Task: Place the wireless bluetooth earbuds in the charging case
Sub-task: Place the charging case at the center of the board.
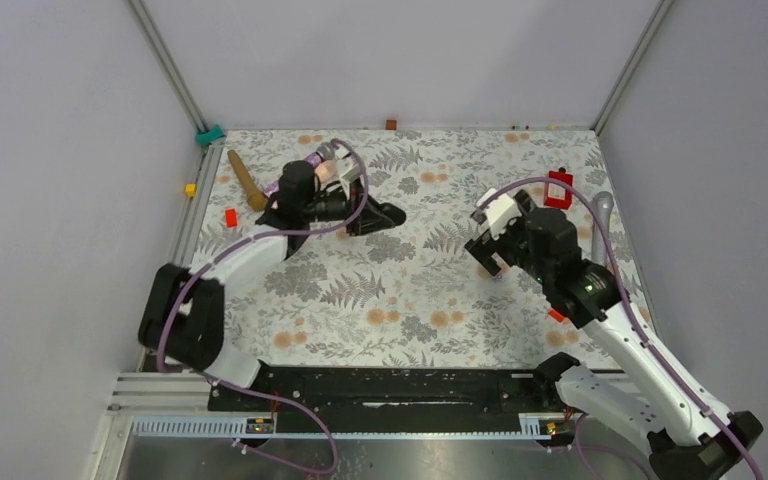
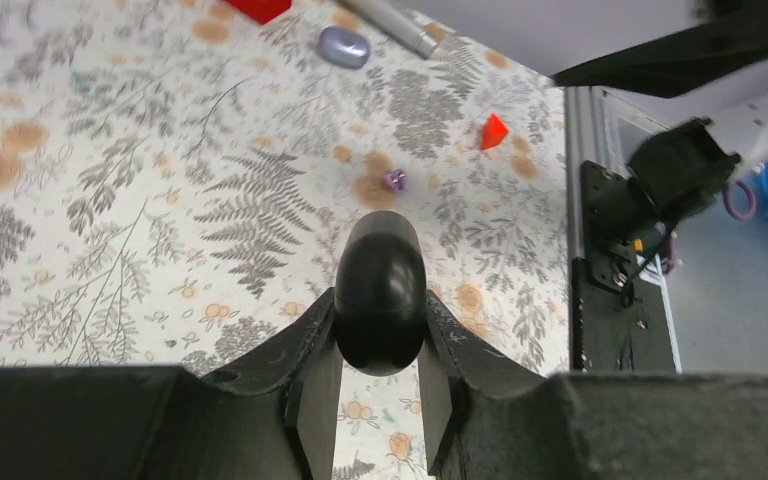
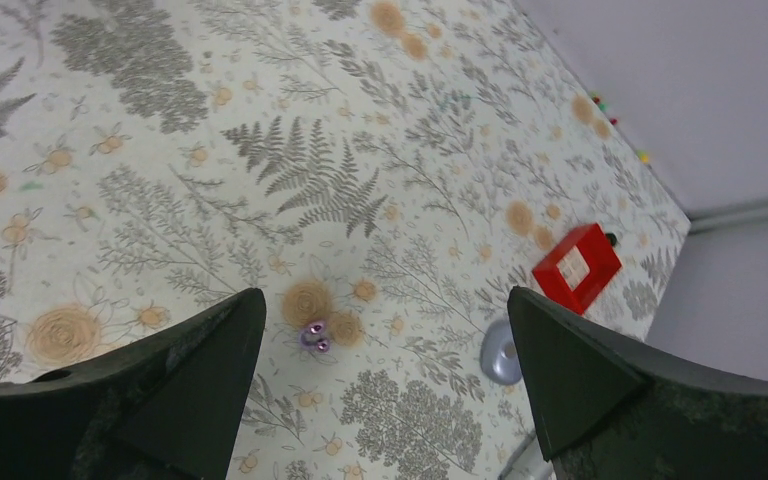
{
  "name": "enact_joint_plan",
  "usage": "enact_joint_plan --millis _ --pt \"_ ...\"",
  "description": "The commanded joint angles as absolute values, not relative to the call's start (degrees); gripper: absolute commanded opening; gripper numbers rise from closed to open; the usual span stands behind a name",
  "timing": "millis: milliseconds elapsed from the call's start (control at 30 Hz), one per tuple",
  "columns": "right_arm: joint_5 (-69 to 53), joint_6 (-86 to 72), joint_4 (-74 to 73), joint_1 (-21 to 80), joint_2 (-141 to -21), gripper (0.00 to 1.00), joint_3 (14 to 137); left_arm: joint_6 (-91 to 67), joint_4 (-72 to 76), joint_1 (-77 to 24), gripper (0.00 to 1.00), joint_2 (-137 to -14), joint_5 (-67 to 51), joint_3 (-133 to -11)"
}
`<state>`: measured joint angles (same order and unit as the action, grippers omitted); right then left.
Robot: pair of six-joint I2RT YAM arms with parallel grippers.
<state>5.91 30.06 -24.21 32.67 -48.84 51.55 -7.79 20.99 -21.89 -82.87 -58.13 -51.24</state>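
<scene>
In the left pincer [image 2: 380, 312] — black case [image 2: 380, 265], long axis pointing straight outward.

Left arm [image 1: 245, 255] and right arm [image 1: 650, 375]: white links, black joints, purple cables [image 1: 363, 190] looped alongside. Left gripper [image 2: 380, 335], right gripper [image 3: 385, 310]: matte black, wedge-shaped fingers [image 3: 190, 390].

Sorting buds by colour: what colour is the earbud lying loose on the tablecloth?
Purple; the earbud shows best in the right wrist view.

Left fingers [image 2: 300, 385] tight, right fingers [image 3: 185, 385] wide
</scene>
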Motion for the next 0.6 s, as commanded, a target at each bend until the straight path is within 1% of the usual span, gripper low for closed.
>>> enact_joint_plan --millis 0,100,233,333,467,567 --pt "6.2 26.2 -18.8 28.0 -45.6 0.99 50.8 -11.8 14.4 -21.6 0.0 -92.7 -51.9 -61.4" --pt "6.1 24.9 -18.2 26.2 -44.7 0.99 50.3 -17.1 13.1 -21.6 0.0 -99.6 -47.1 -66.3" --pt "5.6 24.3 -16.6 24.6 -44.0 1.0 48.8 -20.0 7.6 -21.4 0.0 -104.3 -36.8 -69.7" --pt "5.5 23.8 -16.1 24.0 -44.1 1.0 48.5 -20.1 2.5 -20.0 0.0 -106.7 -32.4 -71.7" --pt "4.9 23.4 -15.7 23.6 -43.7 1.0 48.0 -23.5 0.1 -15.4 0.0 -109.3 -33.7 -73.3" --pt "4.8 23.2 -15.6 23.4 -43.7 0.99 47.9 -23.5 -5.4 -12.4 0.0 -111.2 -33.9 -75.7"
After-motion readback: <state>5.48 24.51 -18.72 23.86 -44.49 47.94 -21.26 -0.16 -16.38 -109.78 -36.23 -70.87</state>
